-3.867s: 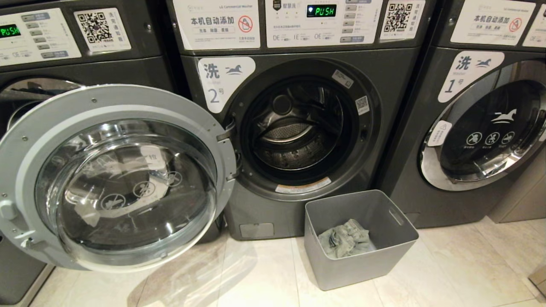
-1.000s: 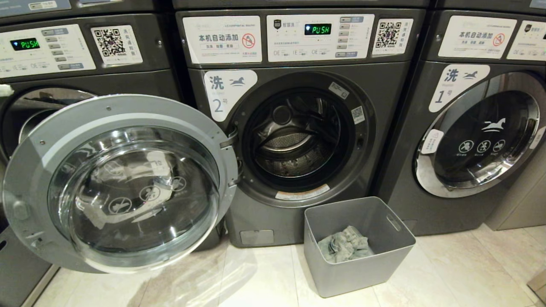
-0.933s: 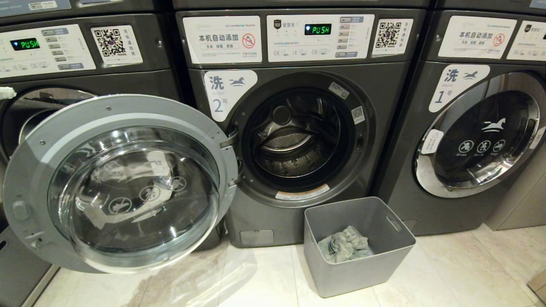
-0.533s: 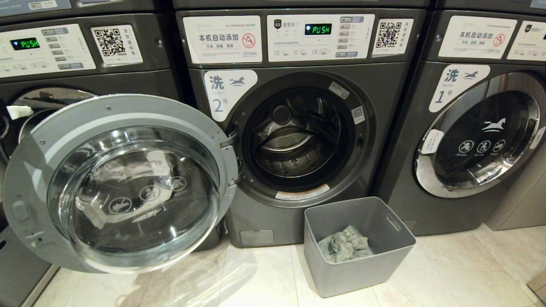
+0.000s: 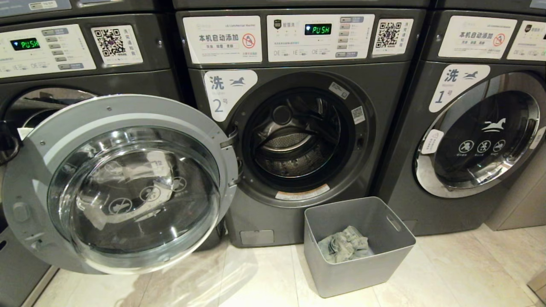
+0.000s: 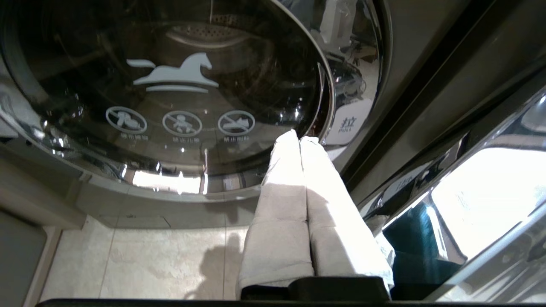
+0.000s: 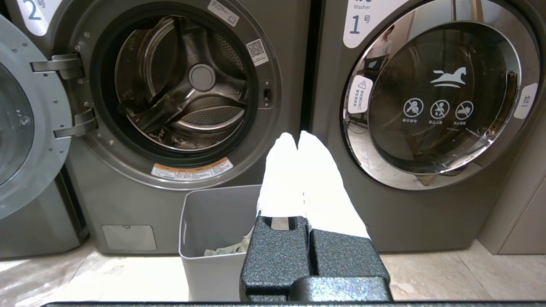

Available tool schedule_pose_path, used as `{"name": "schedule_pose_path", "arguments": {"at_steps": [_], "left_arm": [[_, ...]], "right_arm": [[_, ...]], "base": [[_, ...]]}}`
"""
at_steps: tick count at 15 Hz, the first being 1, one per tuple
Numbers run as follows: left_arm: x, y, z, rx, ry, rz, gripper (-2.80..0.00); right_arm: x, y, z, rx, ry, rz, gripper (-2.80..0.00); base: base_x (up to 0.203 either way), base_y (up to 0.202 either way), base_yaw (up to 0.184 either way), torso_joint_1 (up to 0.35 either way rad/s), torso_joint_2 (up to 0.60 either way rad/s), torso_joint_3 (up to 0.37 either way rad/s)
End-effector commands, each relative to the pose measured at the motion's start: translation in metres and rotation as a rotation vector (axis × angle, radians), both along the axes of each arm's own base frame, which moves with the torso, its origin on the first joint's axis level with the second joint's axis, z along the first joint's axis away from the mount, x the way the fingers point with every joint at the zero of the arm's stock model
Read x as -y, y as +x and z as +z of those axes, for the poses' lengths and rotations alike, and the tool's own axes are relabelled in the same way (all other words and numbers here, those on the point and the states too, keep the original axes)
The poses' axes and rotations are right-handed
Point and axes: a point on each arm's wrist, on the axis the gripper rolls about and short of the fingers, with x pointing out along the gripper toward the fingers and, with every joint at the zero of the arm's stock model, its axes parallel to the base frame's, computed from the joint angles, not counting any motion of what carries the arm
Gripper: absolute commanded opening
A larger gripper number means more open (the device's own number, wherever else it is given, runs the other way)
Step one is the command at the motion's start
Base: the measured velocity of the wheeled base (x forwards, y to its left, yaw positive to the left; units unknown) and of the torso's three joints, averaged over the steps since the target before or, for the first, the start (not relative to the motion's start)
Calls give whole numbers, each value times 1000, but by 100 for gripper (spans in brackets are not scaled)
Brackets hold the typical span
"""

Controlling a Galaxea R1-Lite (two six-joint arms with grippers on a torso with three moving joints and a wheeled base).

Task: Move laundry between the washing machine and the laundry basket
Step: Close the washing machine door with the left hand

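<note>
The washing machine (image 5: 298, 221) marked 2 stands in the middle with its round door (image 5: 119, 183) swung wide to the left and its drum (image 5: 298, 136) bare. On the floor before it, slightly right, sits the light grey laundry basket (image 5: 362, 273) with the crumpled grey-green laundry (image 5: 344, 244) at its bottom. My left gripper (image 5: 18, 134) is at the far left, behind the open door's rim. In the left wrist view the left gripper (image 6: 298, 138) is shut and empty before a neighbouring machine's glass. The right gripper (image 7: 297, 135) is shut and empty, in front of the machines, outside the head view.
A like machine marked 1 (image 5: 482, 136) stands at the right with its door closed. Another machine (image 5: 85, 76) stands at the left, partly covered by the open door. Beige floor tiles (image 5: 256, 277) lie in front. A pale cabinet (image 5: 520, 209) is at the far right.
My left gripper's white tips have moved along the left edge and now lie partly behind the open door's rim. Basket, laundry and door have not moved.
</note>
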Motion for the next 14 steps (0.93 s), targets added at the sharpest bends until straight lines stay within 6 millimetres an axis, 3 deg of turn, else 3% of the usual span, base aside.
{"name": "schedule_pose_path", "arguments": {"at_steps": [1, 7, 10, 14], "left_arm": [[13, -18, 6, 1, 0, -7, -280], [56, -63, -10, -72, -49, -39, -280], [91, -88, -17, -97, -63, -106, -280], [137, -121, -7, -62, -38, -227, -280]], "right_arm": [[0, 4, -11, -40, -2, 1, -280], [0, 4, -11, -42, -3, 2, -280], [0, 4, -11, -42, 1, 3, -280], [0, 4, -11, -42, 2, 2, -280]], "base": [[0, 0, 0, 0, 0, 0], [0, 0, 0, 0, 0, 0], [0, 0, 0, 0, 0, 0], [0, 0, 0, 0, 0, 0]]}}
